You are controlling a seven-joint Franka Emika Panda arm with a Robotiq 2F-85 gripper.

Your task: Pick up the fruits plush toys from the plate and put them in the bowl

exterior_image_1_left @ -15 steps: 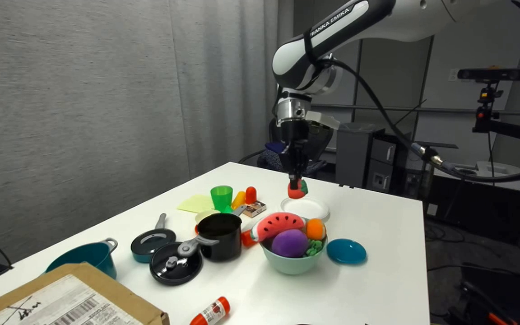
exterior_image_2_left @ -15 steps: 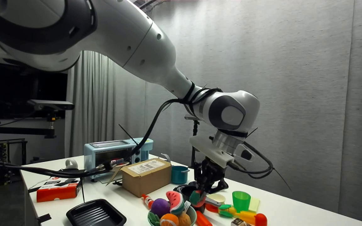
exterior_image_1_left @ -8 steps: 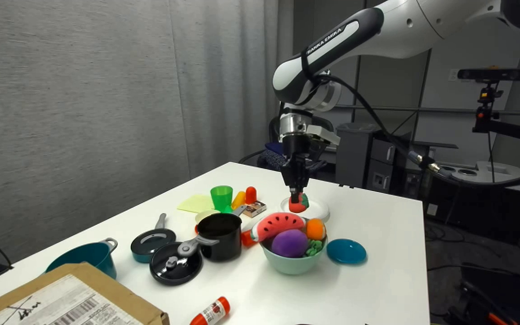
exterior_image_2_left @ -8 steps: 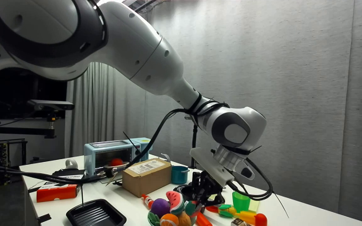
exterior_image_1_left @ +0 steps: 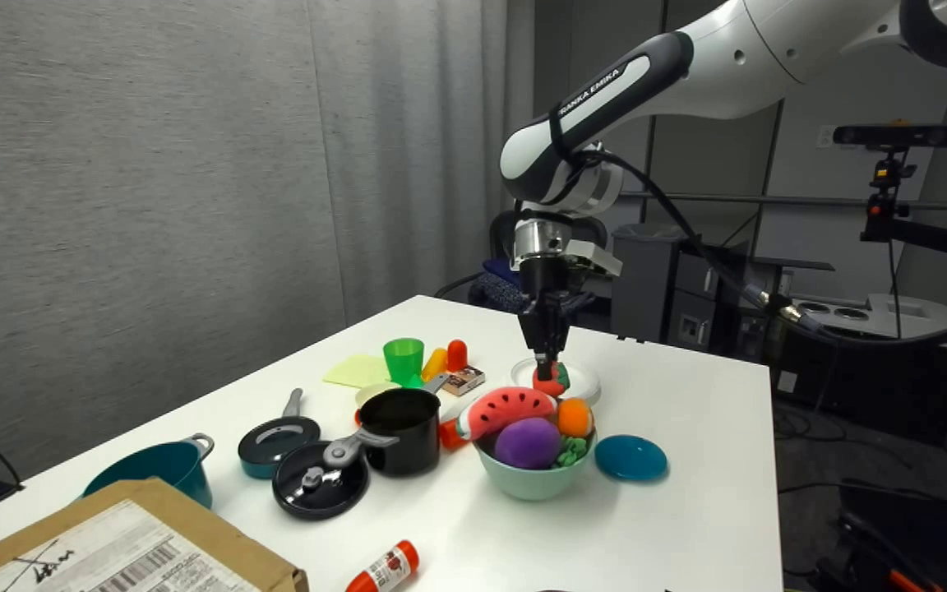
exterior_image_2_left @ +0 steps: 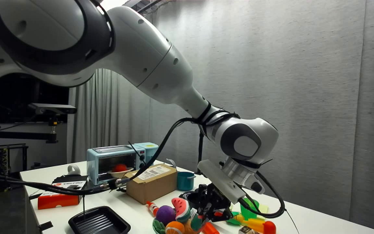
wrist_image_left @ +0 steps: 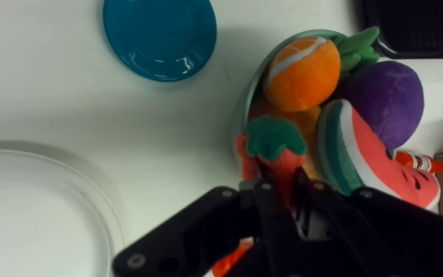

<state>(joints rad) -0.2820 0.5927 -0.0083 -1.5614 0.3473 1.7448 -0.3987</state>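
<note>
My gripper (wrist_image_left: 280,166) is shut on a red strawberry toy (wrist_image_left: 276,140) with a green top, which also shows in both exterior views (exterior_image_1_left: 553,382) (exterior_image_2_left: 196,223). It holds the toy over the near-plate rim of the mint-green bowl (exterior_image_1_left: 533,487); whether toy and bowl touch I cannot tell. In the bowl lie a watermelon slice (wrist_image_left: 363,150), a purple toy (wrist_image_left: 387,102), an orange (wrist_image_left: 306,75) and, partly hidden below, an orange-yellow toy with green leaves (wrist_image_left: 358,50). The white plate (wrist_image_left: 48,219) shows no toys in the wrist view; in an exterior view (exterior_image_1_left: 585,381) the strawberry partly covers it.
A blue disc (exterior_image_1_left: 631,458) lies beside the bowl. A black pot (exterior_image_1_left: 401,448) and lid (exterior_image_1_left: 321,485) stand on its other side. A green cup (exterior_image_1_left: 404,360), a cardboard box (exterior_image_2_left: 151,185), a black grill pan (exterior_image_2_left: 99,221) and a toaster oven (exterior_image_2_left: 114,162) are also on the table.
My gripper has come down with the strawberry toy, from well above the table to just over the bowl's edge. The bowl, its toys and the plate have not moved.
</note>
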